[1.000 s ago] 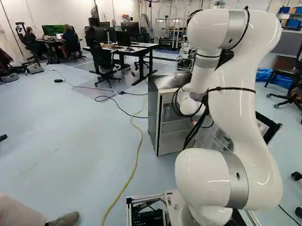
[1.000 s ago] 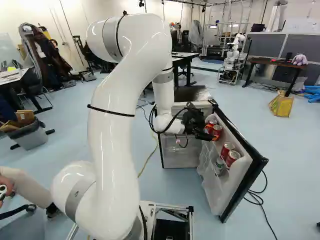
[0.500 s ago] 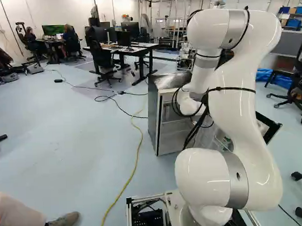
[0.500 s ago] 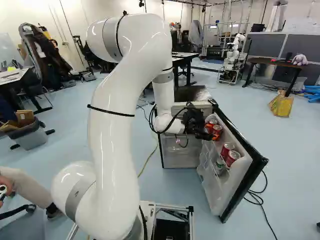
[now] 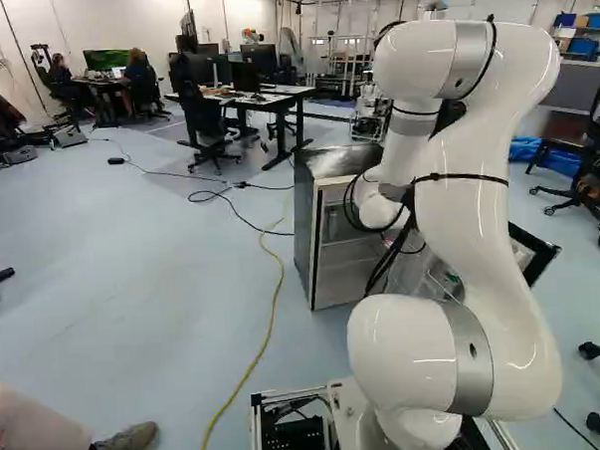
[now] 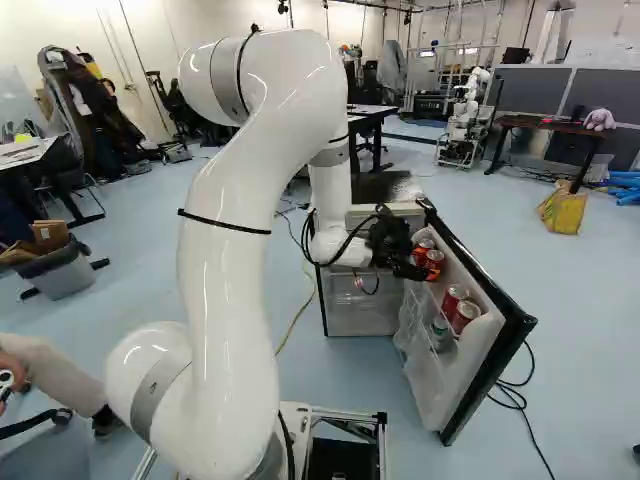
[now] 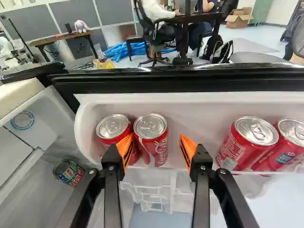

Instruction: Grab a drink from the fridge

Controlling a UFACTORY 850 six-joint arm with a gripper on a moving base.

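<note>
At the open door [image 6: 512, 325] of a small fridge [image 5: 310, 230], a white arm [image 6: 225, 260] hides its own black gripper [image 6: 420, 267] from the left base view. The door shelf [image 7: 197, 111] conceals the feet of its four red drinks cans, and the wrist view crops the far one [image 7: 289, 142]. A green can [image 6: 439, 330] shows only dimly through the lower clear bin, in what appears to be the same door, while another multicoloured can [image 7: 70, 172] lies or stands inside the fridge.

Compared with half a second ago, the upper arm sits slightly farther right in the right base view; the base, the door and the cans keep their places.

The gripper [image 7: 156, 146] is spread wide, its orange pads [image 7: 188, 146] straddling one red can [image 7: 152, 141] on the shelf and pinching nothing. One pad stands clear of it, with a visible gap; the other overlaps the seam with a neighbouring red can [image 7: 112, 129], and whether it touches either is hard to judge. The remaining pair stands farther along the shelf.
</note>
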